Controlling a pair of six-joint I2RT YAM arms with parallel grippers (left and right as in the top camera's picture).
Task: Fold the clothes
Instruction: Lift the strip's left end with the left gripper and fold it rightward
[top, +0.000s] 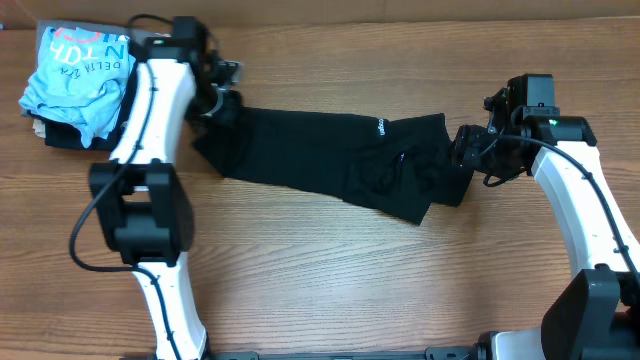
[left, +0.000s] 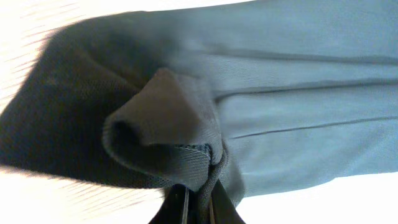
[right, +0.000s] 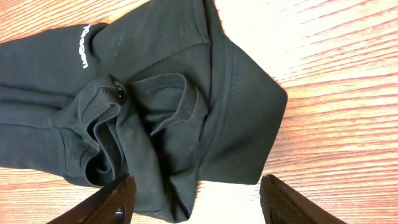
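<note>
The left claw (left: 199, 202) pinches the black garment (top: 320, 155); the right claw (right: 199, 199) gapes

A wood-grain table (top: 330, 270) fills nearly the whole overhead view, its brown laminate streaked with darker lines that run left to right across the surface. Along the top edge of that view a paler tan band (top: 400, 8) borders the tabletop; whether it is a wall or the table's far edge cannot be told. The light is even and throws only soft, short shadows on the wood. In the right wrist view the same surface (right: 336, 56) looks reddish-orange, with a bright patch of glare near the top. In the left wrist view the tabletop (left: 37, 25) is washed out almost to white, its grain barely visible.
</note>
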